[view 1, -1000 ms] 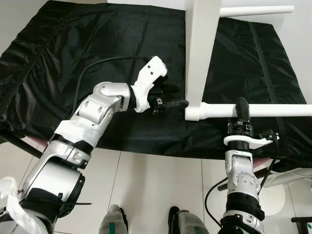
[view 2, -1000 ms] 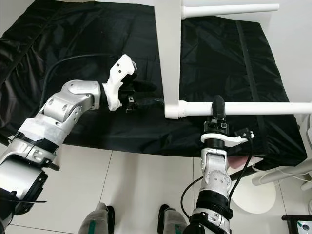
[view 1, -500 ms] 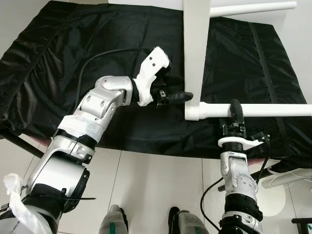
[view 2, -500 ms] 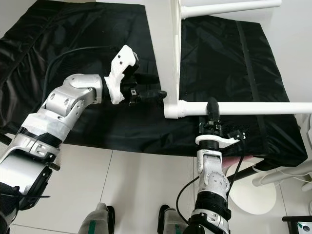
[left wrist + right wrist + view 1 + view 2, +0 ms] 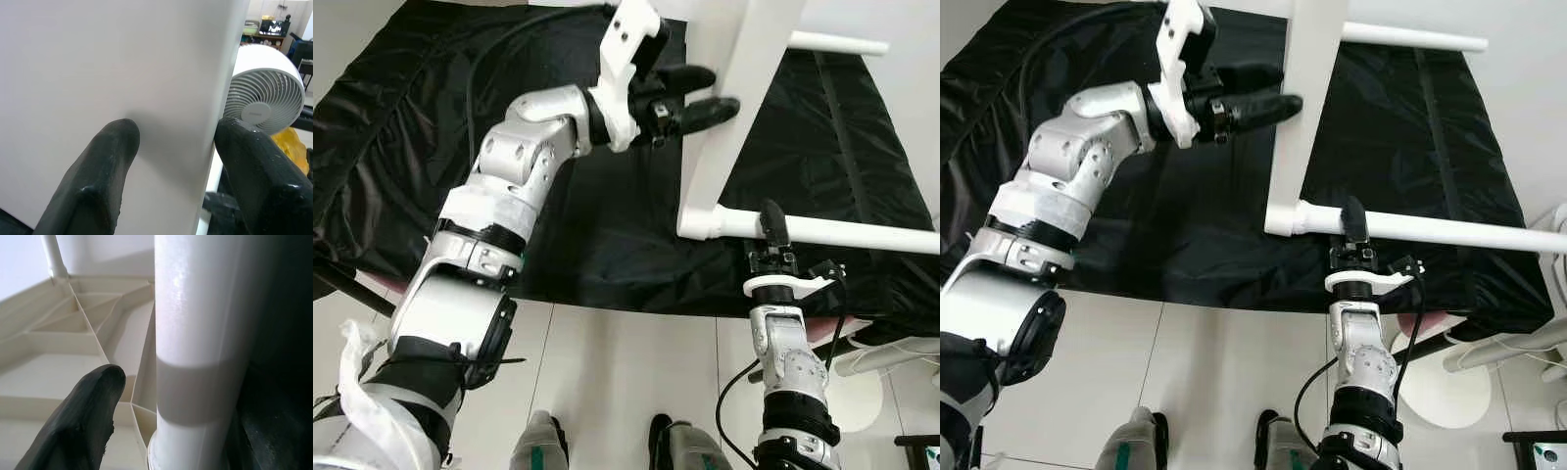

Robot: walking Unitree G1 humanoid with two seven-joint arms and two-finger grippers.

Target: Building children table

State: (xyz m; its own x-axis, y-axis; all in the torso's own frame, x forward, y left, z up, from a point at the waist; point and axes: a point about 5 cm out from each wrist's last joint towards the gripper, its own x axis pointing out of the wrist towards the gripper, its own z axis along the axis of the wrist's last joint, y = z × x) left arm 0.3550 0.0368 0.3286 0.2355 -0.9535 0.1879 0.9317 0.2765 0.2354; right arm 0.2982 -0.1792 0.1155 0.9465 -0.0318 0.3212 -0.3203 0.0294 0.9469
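The white children's table stands on edge over a black-covered surface point(image 5: 460, 147). Its top point(image 5: 739, 117) is a tilted white slab, and two round legs point right. My left gripper point(image 5: 720, 90) is raised and open at the slab's edge; in the left wrist view one finger point(image 5: 105, 171) presses its face and the other sits past its edge. On the lower leg point(image 5: 862, 235), close to its socket, my right gripper point(image 5: 771, 223) is shut from below. The right wrist view has the leg point(image 5: 200, 333) beside one finger point(image 5: 83, 426), with the top's ribbed underside behind.
The upper leg point(image 5: 837, 43) juts right near the frame's top. A white fan point(image 5: 266, 100) stands behind the slab in the left wrist view. A white round base point(image 5: 862, 401) sits on the tiled floor at right. My feet point(image 5: 543, 446) are by the cloth's front edge.
My left gripper has risen and swung away from me, reaching the slab's edge with its fingers open. The table has tilted, its top leaning right. The right gripper stays on the lower leg.
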